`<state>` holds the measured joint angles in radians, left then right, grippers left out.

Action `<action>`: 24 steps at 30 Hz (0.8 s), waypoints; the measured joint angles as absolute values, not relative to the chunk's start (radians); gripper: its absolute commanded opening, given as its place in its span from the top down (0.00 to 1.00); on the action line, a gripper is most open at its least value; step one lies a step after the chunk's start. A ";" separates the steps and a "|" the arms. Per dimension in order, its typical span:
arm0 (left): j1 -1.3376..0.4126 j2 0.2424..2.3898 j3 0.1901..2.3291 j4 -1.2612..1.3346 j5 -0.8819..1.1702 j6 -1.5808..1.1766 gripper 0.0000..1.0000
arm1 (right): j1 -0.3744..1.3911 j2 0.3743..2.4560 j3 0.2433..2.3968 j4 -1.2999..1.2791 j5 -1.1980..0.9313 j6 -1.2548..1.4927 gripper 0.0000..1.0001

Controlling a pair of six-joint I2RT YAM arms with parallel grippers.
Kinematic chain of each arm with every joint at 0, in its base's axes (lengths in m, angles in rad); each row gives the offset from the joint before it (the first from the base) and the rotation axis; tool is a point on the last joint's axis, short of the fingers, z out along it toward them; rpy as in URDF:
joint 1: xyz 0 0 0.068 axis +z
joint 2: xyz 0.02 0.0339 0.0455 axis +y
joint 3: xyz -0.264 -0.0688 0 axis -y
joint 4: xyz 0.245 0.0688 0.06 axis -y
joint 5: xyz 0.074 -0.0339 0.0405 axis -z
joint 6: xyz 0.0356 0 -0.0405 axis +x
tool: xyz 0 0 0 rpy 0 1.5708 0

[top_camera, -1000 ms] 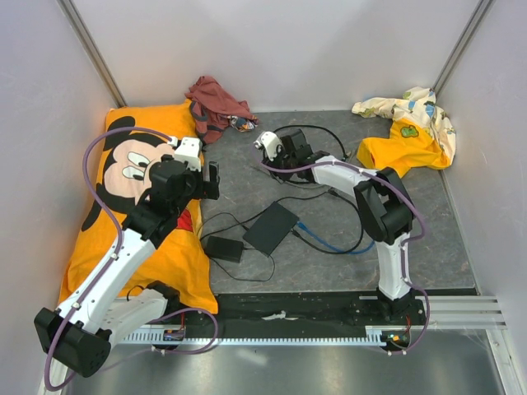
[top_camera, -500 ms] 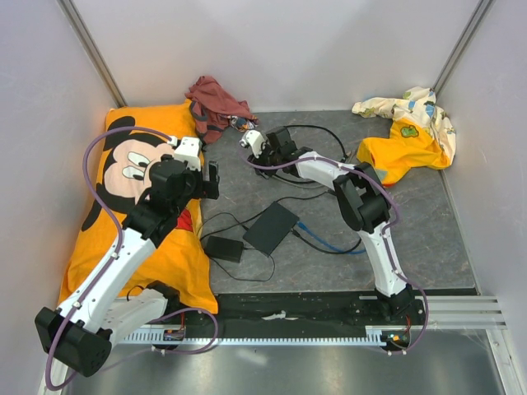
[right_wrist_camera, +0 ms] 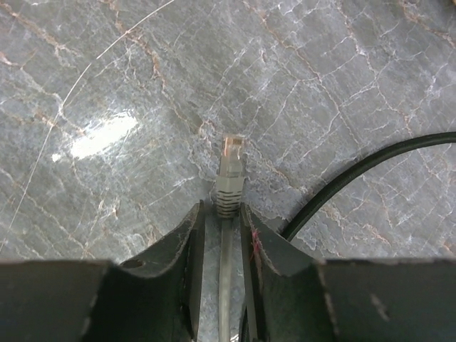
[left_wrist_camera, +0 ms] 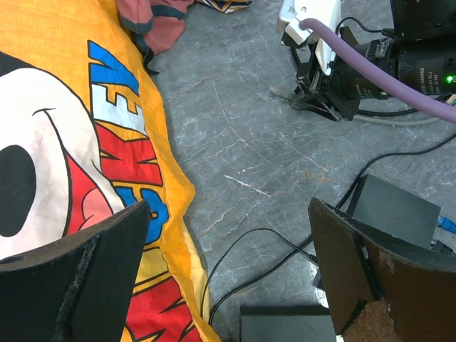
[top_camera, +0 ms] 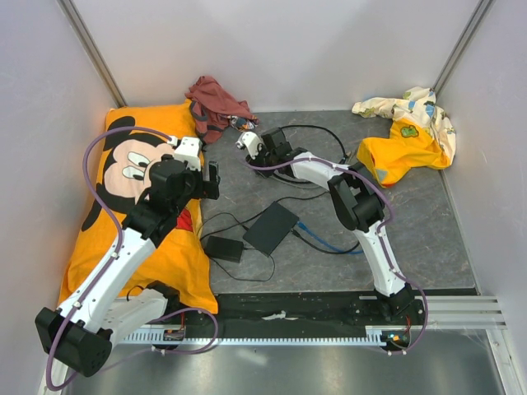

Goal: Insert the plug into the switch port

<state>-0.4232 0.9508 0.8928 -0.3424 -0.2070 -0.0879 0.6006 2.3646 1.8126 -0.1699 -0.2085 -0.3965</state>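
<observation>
The plug (right_wrist_camera: 230, 174), a clear network connector with a grey boot on a grey cord, lies on the stone-grey mat. My right gripper (right_wrist_camera: 222, 210) straddles it at the far middle of the table (top_camera: 257, 148). Its jaws are narrow, with the right finger against the boot and a small gap on the left. The flat black switch box (top_camera: 270, 228) lies mid-table, also seen in the left wrist view (left_wrist_camera: 395, 210); its port does not show. My left gripper (left_wrist_camera: 228, 206) hangs wide open over the pillow's edge (top_camera: 210, 181), holding nothing.
A black adapter brick (top_camera: 222, 248) with its thin cord lies left of the switch. A blue cable (top_camera: 317, 239) and black cords run to its right. An orange cartoon pillow (top_camera: 123, 189) covers the left side. Crumpled cloths lie at the back (top_camera: 216, 103) and back right (top_camera: 408, 132).
My right arm has reached further left along the back of the mat, and its jaws have narrowed around the plug. The left arm has not moved.
</observation>
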 measured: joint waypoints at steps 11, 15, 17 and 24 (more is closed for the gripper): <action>-0.420 0.950 0.893 -0.342 -0.185 -0.088 0.01 | 0.618 2.364 1.813 -0.165 -0.160 -0.395 1.00; -0.420 0.942 0.892 -0.341 -0.149 -0.090 0.01 | 0.616 2.300 1.730 -0.173 -0.191 -0.362 1.00; -0.418 0.925 0.884 -0.332 -0.122 -0.099 0.01 | 0.610 2.246 1.684 -0.194 -0.216 -0.337 1.00; -0.414 0.786 0.790 -0.199 0.023 -0.149 0.01 | 0.574 1.946 1.560 -0.202 -0.324 -0.213 1.00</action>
